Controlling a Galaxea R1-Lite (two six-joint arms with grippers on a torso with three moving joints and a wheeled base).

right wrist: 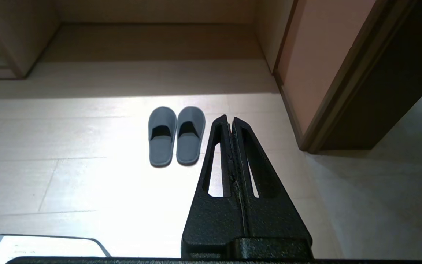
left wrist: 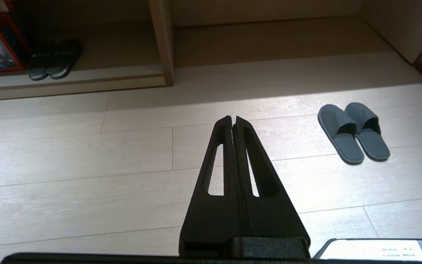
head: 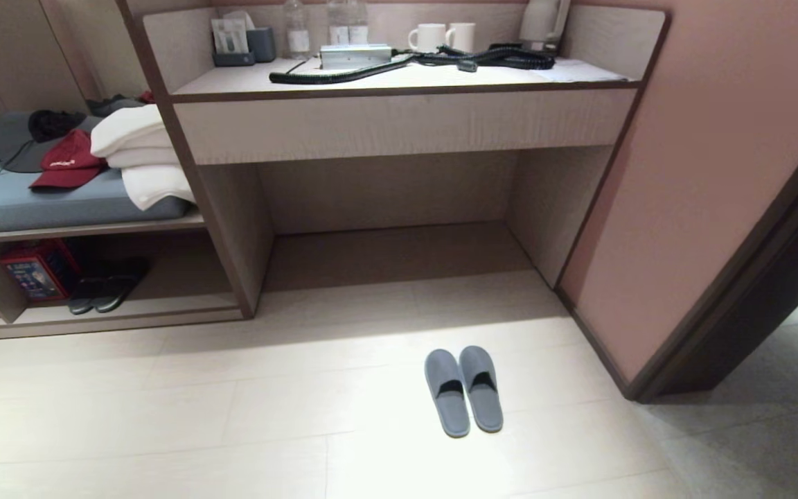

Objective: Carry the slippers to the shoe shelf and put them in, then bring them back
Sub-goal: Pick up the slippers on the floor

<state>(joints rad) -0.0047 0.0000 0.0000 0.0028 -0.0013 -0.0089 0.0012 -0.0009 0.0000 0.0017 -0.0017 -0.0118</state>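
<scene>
Slippers [head: 463, 390]: grey-blue pair, side by side and touching, flat on the pale floor [head: 163, 416] in a bright patch of light, toes pointing toward 12 o'clock; nothing holds them.
Left gripper [left wrist: 233, 118]: seen only from its own wrist camera, hanging above bare floor, both black fingers pressed together with nothing between them; the slippers lie off toward 2 o'clock from its tip, well apart.
Right gripper [right wrist: 230, 117]: seen only from its own wrist camera, fingers likewise pressed together and empty; the slippers lie just beside its tip at about 10 o'clock, on the floor below, not touched.
Pink wall [head: 704, 180]: at 3 o'clock of the slippers, ending in a dark door frame [head: 752, 277].
Shoe shelf [head: 129, 308]: low open cubby at 10 o'clock of the slippers, well apart from them.
Black pair [head: 104, 285]: inside the shoe shelf, beside a red box [head: 35, 267].
Bench cushion [head: 39, 201]: above the shoe shelf, bearing a red cap [head: 66, 159] and folded white towels [head: 139, 156].
Desk counter [head: 399, 76]: at 12 o'clock, farthest back, carrying two white mugs [head: 444, 36], bottles [head: 323, 24] and a black cable [head: 371, 69].
</scene>
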